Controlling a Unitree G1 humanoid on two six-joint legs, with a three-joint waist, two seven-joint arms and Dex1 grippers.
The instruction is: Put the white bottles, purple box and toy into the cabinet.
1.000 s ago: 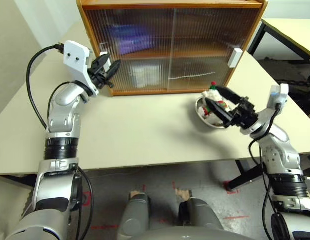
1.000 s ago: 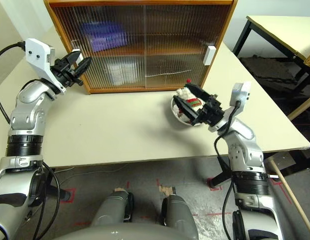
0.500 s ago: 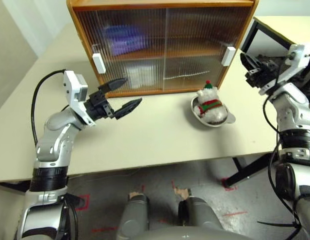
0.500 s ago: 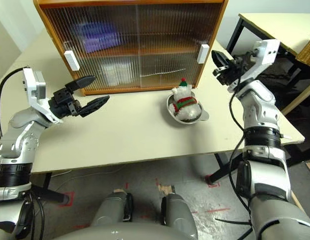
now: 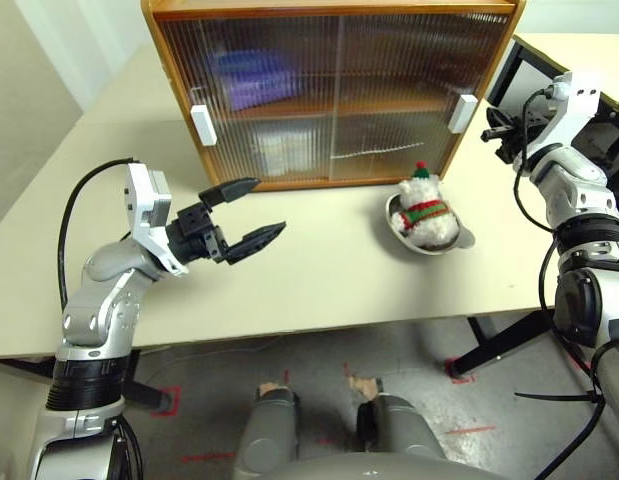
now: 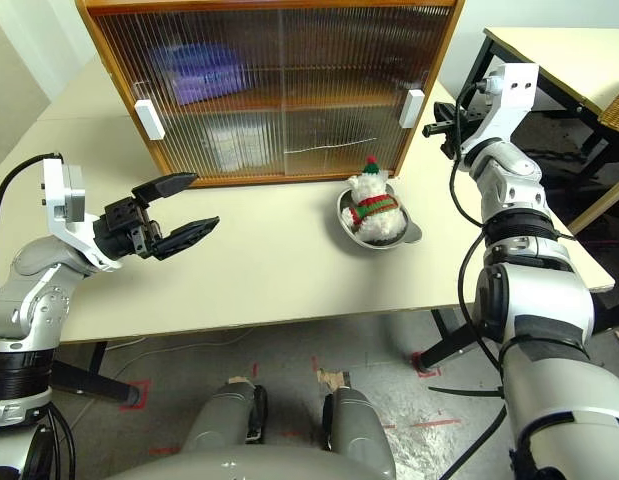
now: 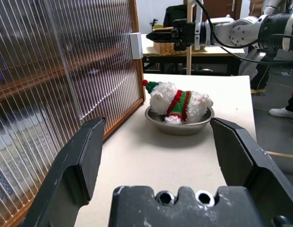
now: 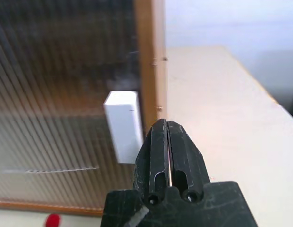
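The cabinet (image 5: pixel 334 12) stands at the back of the table with both ribbed doors shut. Behind the left door the purple box (image 5: pixel 251 78) shows blurred on the shelf, and the white bottles (image 5: pixel 284 152) are pale shapes below it. The toy (image 5: pixel 425 212) sits in its metal dish (image 7: pixel 179 126) in front of the right door. My left gripper (image 5: pixel 269 205) hovers open over the table, in front of the left handle (image 5: pixel 202 124) and pointing toward the toy. My right gripper (image 5: pixel 491 128) is shut on nothing, just right of the right handle (image 8: pixel 123 124).
The beige table (image 5: pixel 319 290) has bare surface between my left gripper and the toy. Its right edge lies close behind my right arm. A second table (image 5: pixel 584 55) with black legs stands beyond that edge.
My left gripper drew back from the left handle and opened wide. My right gripper left the toy's dish, rose toward the cabinet's right handle and shut. The camera view shifted too.
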